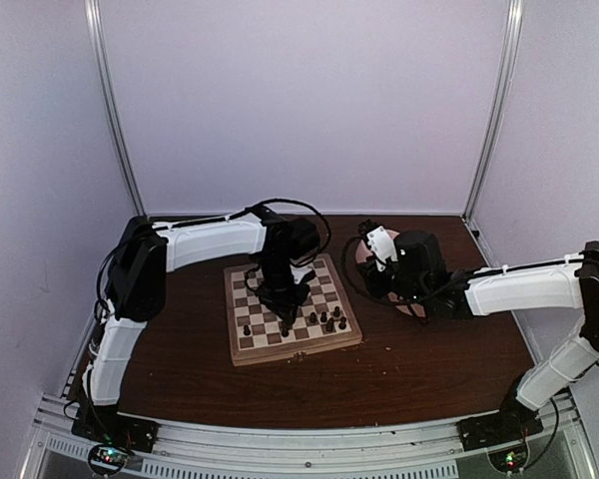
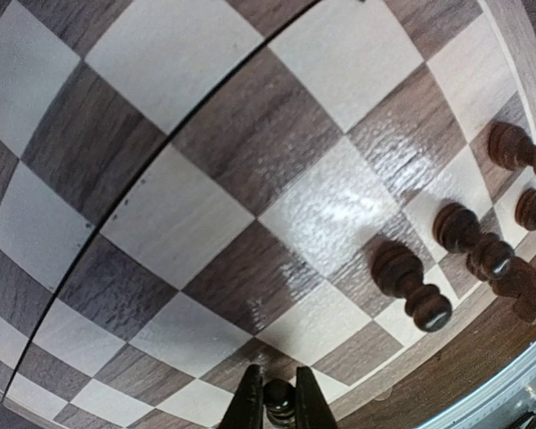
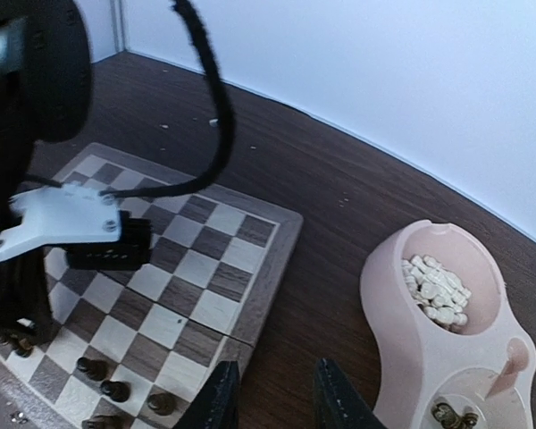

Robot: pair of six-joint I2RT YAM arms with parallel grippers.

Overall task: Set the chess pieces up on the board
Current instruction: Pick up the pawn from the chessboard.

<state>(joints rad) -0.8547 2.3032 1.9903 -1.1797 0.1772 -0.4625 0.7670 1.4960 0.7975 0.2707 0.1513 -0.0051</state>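
Left fingers pinch a dark chess piece over the board, right fingers spread empty beside the board; few dark pieces placed, cream pieces off the board in the pink bowl.

Chessboard on dark wooden table.
Dark chess pieces near front edge; left gripper lowered over board; right arm alongside.

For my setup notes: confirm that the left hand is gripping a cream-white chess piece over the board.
Not quite. The piece gripped in the left hand is dark brown, not cream-white, as the left wrist view shows. It is held over the board, as you said.
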